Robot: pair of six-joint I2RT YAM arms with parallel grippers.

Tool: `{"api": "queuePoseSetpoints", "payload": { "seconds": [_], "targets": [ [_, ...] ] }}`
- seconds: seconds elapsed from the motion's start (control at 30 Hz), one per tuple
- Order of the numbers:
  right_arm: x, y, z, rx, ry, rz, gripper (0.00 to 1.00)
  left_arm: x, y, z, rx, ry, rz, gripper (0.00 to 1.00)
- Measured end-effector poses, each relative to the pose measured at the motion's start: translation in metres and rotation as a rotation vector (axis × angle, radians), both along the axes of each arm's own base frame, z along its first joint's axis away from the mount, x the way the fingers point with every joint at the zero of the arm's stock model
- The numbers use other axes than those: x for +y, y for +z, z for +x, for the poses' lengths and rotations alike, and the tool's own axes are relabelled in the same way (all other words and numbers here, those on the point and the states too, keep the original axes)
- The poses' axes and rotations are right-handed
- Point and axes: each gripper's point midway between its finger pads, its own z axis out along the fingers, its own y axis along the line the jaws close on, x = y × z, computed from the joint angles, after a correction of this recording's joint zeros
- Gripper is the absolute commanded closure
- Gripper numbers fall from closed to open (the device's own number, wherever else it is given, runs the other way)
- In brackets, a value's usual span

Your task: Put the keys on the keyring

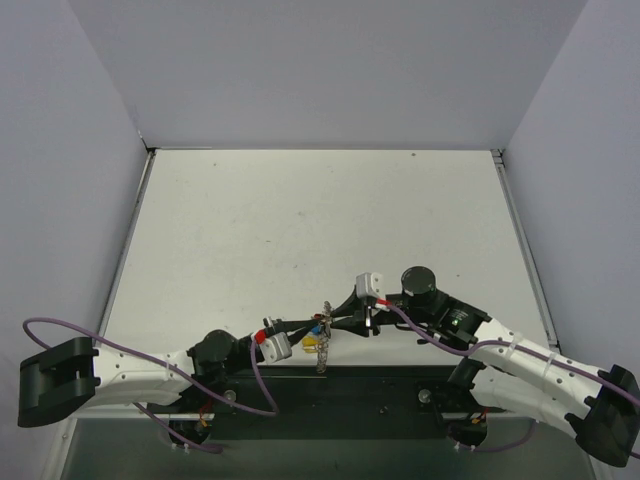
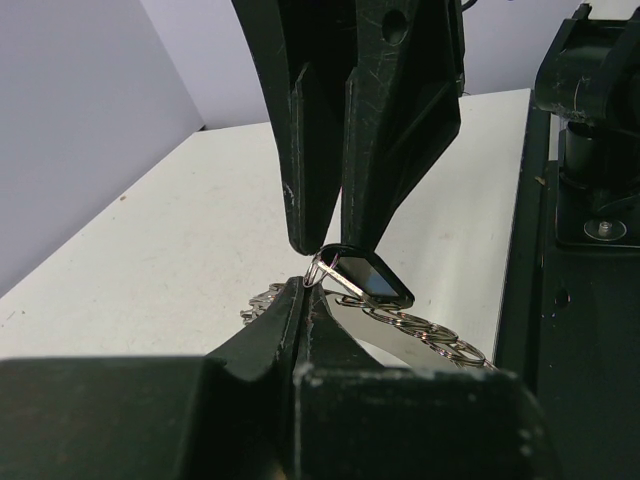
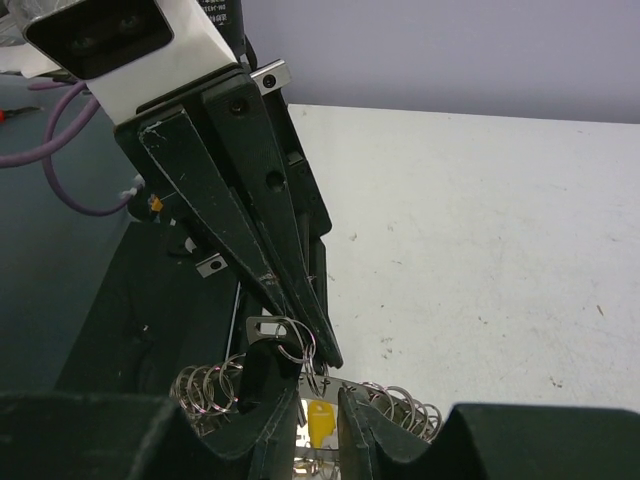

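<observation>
Black left pincer [image 2: 305, 292], clenched on the rim of the silvery keyring [image 1: 323, 350], which is held up well above the counter's [image 1: 300, 220] near edge. Right pincer [image 2: 335, 245] meets it tip to tip, jaws narrowly parted at a dark key [image 2: 372, 282]; whether it grips cannot be told.

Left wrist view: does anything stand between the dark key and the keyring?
Nothing visible does. The dark key hangs on a small wire ring pinched in the shut tips of the left gripper, close beside the keyring. The right gripper stands over the key, not between the two.
</observation>
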Motion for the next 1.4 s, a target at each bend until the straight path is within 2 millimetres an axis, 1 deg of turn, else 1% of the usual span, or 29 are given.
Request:
{"api": "queuePoseSetpoints", "payload": {
  "seconds": [0.2,0.4,0.77,0.9,1.13,1.27,1.37,1.4],
  "targets": [
    [0.0027,0.0005,0.0015,0.012,-0.003,0.005,0.77,0.0003,-0.0016,-0.0001,0.002,0.0,0.007,1.0],
    [0.0051,0.004,0.0029,0.014,-0.007,0.021,0.8,0.0002,-0.0035,-0.0001,0.005,0.0,0.015,1.0],
    [0.006,0.0,0.002,0.04,-0.006,0.012,0.8,-0.0011,-0.0083,-0.0013,0.008,-0.009,0.034,1.0],
    [0.0059,-0.0003,0.0017,0.043,-0.005,0.011,0.78,-0.0012,-0.0085,-0.0014,0.008,-0.01,0.035,1.0],
    [0.0055,-0.0017,0.0002,0.049,0.0,0.006,0.67,-0.0016,-0.0083,-0.002,0.008,-0.014,0.034,1.0],
    [0.0053,-0.0022,-0.0006,0.052,0.004,0.004,0.67,-0.0017,-0.0077,-0.002,0.007,-0.014,0.033,1.0],
    [0.0051,-0.0029,-0.001,0.054,0.004,0.001,0.69,-0.0017,-0.0076,-0.002,0.007,-0.014,0.032,1.0],
    [0.0051,-0.0029,-0.001,0.054,0.004,0.001,0.71,-0.0017,-0.0075,-0.002,0.007,-0.014,0.032,1.0]
  ]
}}
